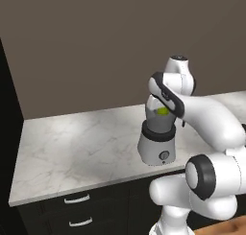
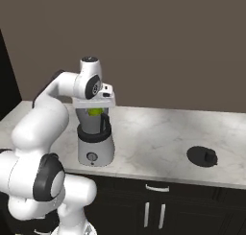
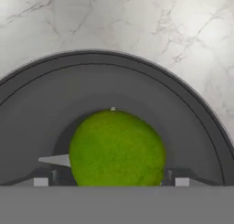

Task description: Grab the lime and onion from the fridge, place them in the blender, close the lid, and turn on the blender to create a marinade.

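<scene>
A: Where the lime?
B: Inside the blender jar, near the blade, seen from above.
A: And the tool?
B: Over the jar mouth, fingers spread wide, gripping nothing.
A: Step in hand?
B: Probably dropping the lime. Next, likely back for the onion; lid waiting on the counter, right of the blender.

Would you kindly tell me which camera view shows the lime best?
The hand view: the lime looms large, seen from above inside the blender jar. Both base views show just a small green patch through the jar, partly hidden by the arm.
</scene>
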You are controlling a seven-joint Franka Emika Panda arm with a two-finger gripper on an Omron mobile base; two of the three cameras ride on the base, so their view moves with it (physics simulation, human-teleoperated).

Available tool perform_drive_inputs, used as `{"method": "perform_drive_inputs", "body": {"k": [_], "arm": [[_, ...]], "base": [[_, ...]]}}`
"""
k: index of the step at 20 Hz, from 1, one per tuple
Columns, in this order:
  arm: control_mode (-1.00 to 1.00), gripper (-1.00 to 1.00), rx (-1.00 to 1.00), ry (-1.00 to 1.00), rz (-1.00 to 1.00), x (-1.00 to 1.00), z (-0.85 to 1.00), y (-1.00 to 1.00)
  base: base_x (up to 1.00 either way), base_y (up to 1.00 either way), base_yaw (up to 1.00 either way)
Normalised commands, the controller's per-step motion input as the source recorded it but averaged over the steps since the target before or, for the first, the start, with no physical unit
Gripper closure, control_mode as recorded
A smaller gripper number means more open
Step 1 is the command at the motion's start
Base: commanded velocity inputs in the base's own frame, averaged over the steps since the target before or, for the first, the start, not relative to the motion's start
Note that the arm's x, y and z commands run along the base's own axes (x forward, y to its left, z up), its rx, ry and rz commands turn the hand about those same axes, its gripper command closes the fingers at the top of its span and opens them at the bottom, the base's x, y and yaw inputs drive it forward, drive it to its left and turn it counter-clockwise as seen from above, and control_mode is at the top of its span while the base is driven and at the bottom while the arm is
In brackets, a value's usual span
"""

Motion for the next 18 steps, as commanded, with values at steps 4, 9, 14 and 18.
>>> {"method": "perform_drive_inputs", "body": {"k": [4,9,14,18], "arm": [[-1.00,-1.00,0.00,-0.26,0.00,-0.20,0.64,0.00],[-1.00,-1.00,0.00,-0.26,0.00,-0.35,0.52,0.04],[-1.00,-1.00,0.00,-0.17,0.00,-0.59,0.31,0.05],[-1.00,-1.00,0.04,-0.09,0.00,-0.97,0.17,0.01]], "base": [[0.00,0.00,0.00],[0.00,0.00,0.00],[0.00,0.00,0.00],[0.00,0.00,0.00]]}}
